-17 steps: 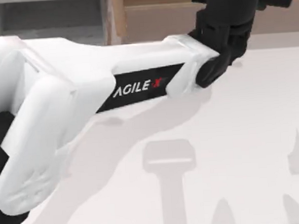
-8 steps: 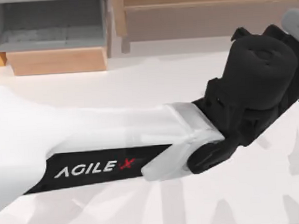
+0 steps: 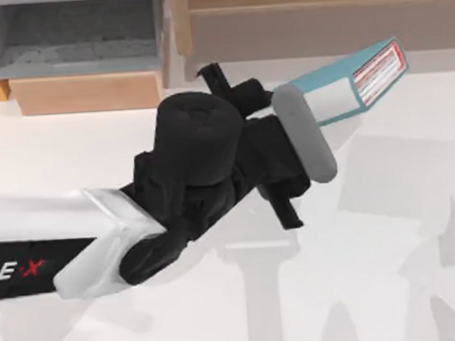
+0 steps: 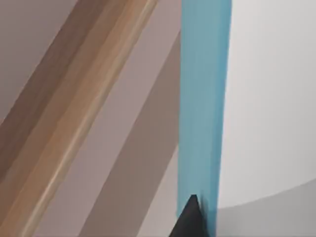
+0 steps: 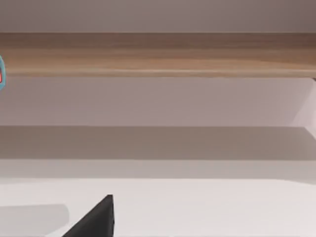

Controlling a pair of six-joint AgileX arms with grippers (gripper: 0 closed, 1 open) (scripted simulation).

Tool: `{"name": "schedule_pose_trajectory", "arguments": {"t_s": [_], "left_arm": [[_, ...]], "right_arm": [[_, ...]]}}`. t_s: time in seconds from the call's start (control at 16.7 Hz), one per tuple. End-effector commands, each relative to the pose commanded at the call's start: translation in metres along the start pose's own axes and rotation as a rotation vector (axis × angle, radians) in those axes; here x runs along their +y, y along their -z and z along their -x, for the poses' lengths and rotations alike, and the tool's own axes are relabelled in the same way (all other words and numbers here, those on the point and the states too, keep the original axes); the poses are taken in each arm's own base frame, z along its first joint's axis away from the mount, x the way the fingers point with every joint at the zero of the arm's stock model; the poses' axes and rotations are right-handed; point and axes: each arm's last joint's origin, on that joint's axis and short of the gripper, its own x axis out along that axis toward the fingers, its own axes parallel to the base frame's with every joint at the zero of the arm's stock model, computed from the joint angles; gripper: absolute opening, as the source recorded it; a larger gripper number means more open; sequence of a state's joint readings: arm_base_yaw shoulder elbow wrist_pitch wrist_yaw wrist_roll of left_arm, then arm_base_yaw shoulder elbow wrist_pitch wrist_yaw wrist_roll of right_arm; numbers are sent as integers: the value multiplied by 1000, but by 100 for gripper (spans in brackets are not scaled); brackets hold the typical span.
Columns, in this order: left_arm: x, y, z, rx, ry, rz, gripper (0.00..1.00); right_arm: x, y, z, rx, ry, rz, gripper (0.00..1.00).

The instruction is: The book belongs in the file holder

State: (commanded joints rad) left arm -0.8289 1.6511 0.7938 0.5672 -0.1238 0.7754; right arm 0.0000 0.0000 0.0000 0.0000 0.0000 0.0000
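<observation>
Left gripper (image 3: 301, 104): one, above the middle of the table, clamped on the book; its fingers are hidden under the wrist's grey camera housing (image 3: 304, 133) in the top view, and one dark fingertip (image 4: 190, 217) lies against the teal cover in the left wrist view.

Book (image 3: 351, 85): one, teal cover, white spine patch, white page edges marked red. Held clear of the table (image 3: 389, 284), tilted, its far end pointing toward the top view's right, in front of the wooden shelf. Its near end is covered by the camera housing. In the left wrist view it is a teal strip (image 4: 203, 108).

File holder (image 3: 84, 93): one, at the table's back left, well apart from the book. Grey walls, speckled grey floor, light wood front lip, orange side. Nothing lies inside the part in view; its top is cut off by the frame.

Wooden shelf (image 3: 319, 22): one, long, brown, along the back edge, beside the holder; cut off at the frame's top.

Right gripper (image 5: 96, 219): a dark finger corner low over the table, facing the shelf; whether it is apart or together cannot be told.
</observation>
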Motion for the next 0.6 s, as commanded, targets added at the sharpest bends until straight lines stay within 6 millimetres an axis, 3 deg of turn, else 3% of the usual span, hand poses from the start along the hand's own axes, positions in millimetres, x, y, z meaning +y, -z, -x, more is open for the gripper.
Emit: {"name": "schedule_pose_trajectory", "arguments": {"t_s": [0.3, 0.6], "left_arm": [[59, 105, 24, 336, -172, -355, 0], [106, 166, 24, 550, -262, -538, 0]], "right_arm": [[0, 0, 0, 0, 0, 0, 100], [0, 0, 0, 0, 0, 0, 100]]}}
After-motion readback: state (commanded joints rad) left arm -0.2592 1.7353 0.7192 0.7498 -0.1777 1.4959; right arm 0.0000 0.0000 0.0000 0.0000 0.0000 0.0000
